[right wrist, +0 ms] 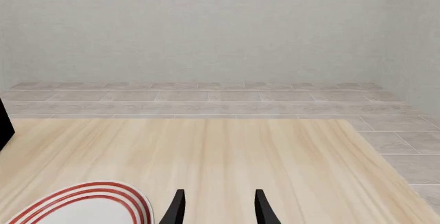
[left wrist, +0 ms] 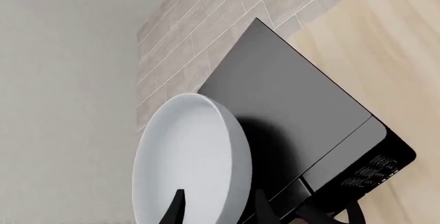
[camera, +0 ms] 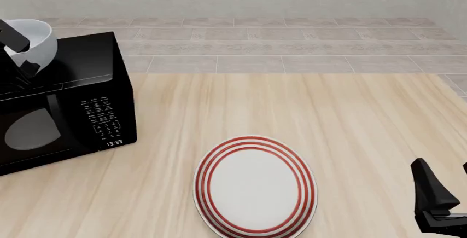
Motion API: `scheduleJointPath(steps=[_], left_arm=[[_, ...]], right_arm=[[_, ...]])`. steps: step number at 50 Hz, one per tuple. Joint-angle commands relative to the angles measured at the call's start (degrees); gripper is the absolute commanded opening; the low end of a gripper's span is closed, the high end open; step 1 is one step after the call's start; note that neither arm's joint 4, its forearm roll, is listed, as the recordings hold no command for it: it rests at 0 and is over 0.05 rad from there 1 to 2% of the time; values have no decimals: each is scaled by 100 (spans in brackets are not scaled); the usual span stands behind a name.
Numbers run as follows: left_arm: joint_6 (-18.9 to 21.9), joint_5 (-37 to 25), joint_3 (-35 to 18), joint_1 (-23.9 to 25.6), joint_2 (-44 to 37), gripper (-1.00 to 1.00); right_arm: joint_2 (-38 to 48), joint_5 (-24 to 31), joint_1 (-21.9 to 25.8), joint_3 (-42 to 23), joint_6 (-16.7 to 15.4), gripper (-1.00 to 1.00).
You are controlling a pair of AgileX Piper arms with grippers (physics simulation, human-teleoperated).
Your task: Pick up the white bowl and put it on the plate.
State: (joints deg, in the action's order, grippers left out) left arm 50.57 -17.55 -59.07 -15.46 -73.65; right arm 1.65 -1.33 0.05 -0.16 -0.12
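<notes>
The white bowl (camera: pixel 34 42) rests on top of the black microwave, at the far left of the front view. My left gripper (camera: pixel 22 52) is open around its rim. In the left wrist view one finger lies inside the bowl (left wrist: pixel 192 157) and the other outside it, either side of the left gripper (left wrist: pixel 220 211) midpoint. The red-ringed plate (camera: pixel 255 186) lies flat on the wooden table near the front centre, with nothing on it. My right gripper (camera: pixel 443 191) stands open at the front right, beside the plate (right wrist: pixel 89 208); in its own view the right gripper (right wrist: pixel 218 208) holds nothing.
A black microwave (camera: pixel 73 101) with its door shut stands on the table's left side, directly under the bowl; its grey top (left wrist: pixel 289 95) fills part of the left wrist view. A tiled strip and a wall run along the back.
</notes>
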Motion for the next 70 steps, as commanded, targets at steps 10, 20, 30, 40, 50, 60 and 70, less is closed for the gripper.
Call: scheduleJointPath(steps=[10,20,30,40,50,60,70], left_arm=[[6,401,170,-103,-393,100],[2,375,216,-74,-395,100],[34,383,282,-59,-296,-100],[170,155,197,-26,38,-100],[181,-164,240,133,493,-100],[155,-491,403,416,1047,-100],[-366,-1368,45,1052,1663,-100]], right_arm=[[-10,1,-4,8,1,100],[-9,0,-2,8,1,100],[-9,0,-3,8,2,100],[-9,0,-3,8,2,100],[-6,-2,-3,8,2,100],[-9,0,-3,8,2,100],[-6,-2,-2,8,1,100]])
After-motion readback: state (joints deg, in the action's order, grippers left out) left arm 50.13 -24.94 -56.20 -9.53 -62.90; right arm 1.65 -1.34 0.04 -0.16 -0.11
